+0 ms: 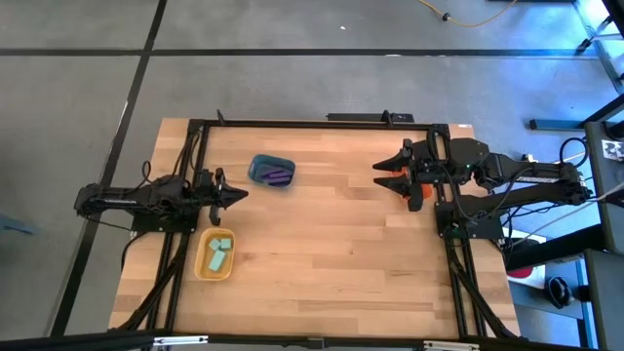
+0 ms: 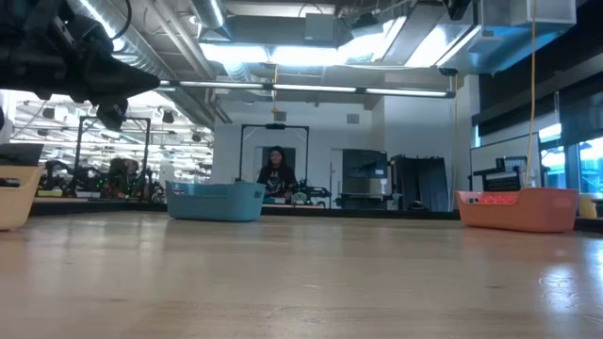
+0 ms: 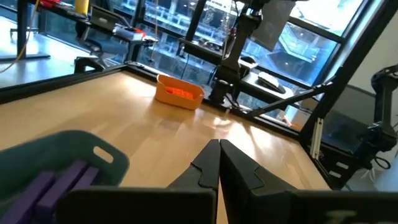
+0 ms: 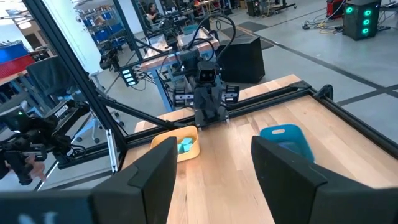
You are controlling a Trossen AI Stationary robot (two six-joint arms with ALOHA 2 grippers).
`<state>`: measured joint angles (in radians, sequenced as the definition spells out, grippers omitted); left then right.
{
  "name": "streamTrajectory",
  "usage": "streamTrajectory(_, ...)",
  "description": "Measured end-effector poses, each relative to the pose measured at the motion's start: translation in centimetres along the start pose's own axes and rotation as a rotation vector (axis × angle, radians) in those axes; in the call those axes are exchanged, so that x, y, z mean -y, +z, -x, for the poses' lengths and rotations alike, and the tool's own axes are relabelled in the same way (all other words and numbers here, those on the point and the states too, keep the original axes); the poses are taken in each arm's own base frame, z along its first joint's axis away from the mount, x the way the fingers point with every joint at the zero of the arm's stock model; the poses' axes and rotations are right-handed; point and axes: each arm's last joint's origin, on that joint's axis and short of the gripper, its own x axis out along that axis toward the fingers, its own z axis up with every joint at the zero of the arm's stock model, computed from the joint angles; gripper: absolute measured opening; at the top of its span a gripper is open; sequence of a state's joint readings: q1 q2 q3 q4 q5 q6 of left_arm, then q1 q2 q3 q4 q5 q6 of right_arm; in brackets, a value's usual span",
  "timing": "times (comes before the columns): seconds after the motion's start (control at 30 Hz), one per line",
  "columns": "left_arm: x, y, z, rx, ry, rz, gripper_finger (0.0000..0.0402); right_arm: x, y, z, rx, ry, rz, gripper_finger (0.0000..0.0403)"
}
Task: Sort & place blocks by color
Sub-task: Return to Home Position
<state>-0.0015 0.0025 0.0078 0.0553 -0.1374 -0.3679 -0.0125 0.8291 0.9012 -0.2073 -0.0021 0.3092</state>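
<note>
Purple blocks (image 1: 278,176) lie in the blue tub (image 1: 259,166), and they also show in the left wrist view (image 3: 56,183). Mint-green blocks (image 1: 218,252) lie in the yellow tub (image 1: 202,265), seen too in the right wrist view (image 4: 185,146). Orange-red blocks (image 3: 180,93) lie in the orange tub (image 3: 177,99). My left gripper (image 1: 237,193) is shut and hovers between the blue and yellow tubs. My right gripper (image 1: 382,174) is open and empty, beside the orange tub (image 1: 419,195), which the right arm partly hides.
Bare wood stretches between the two grippers across the table's middle (image 1: 331,244). A dark frame (image 1: 322,124) runs along the table's edges. In the low view the blue tub (image 2: 217,201), orange tub (image 2: 518,209) and yellow tub (image 2: 14,193) stand on the tabletop. A person (image 2: 275,169) is far behind.
</note>
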Motion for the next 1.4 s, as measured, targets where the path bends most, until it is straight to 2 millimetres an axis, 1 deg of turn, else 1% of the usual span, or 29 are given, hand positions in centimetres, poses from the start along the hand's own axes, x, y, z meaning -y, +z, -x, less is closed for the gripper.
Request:
streamTrajectory(0.53,0.0,0.0,0.0,0.003,-0.001,0.011,0.0019,0.0,-0.1,0.0,-0.009,-0.003,0.029,0.0209)
streamTrajectory(0.77,0.0,0.0,0.0,0.005,-0.002,0.011,0.0011,0.0,-0.2,0.0,-0.015,-0.005,0.027,0.0209)
streamTrajectory(0.9,0.0,0.0,0.0,-0.002,0.001,0.01,0.0004,0.2,-0.5,0.2,-0.056,-0.017,0.018,0.0209)
streamTrajectory(1.1,-0.1,-0.2,0.0,-0.021,0.003,0.012,0.0003,0.4,-1.2,1.4,-0.128,-0.042,-0.024,0.0209)
streamTrajectory(1.27,-0.1,-0.2,0.0,-0.02,0.003,0.012,0.0012,0.2,-0.6,3.1,-0.074,-0.025,0.0,0.0209)
streamTrajectory(1.4,-0.1,-0.1,0.0,-0.014,0.005,0.013,0.0019,0.3,-0.4,4.7,-0.03,-0.062,0.047,0.0205)
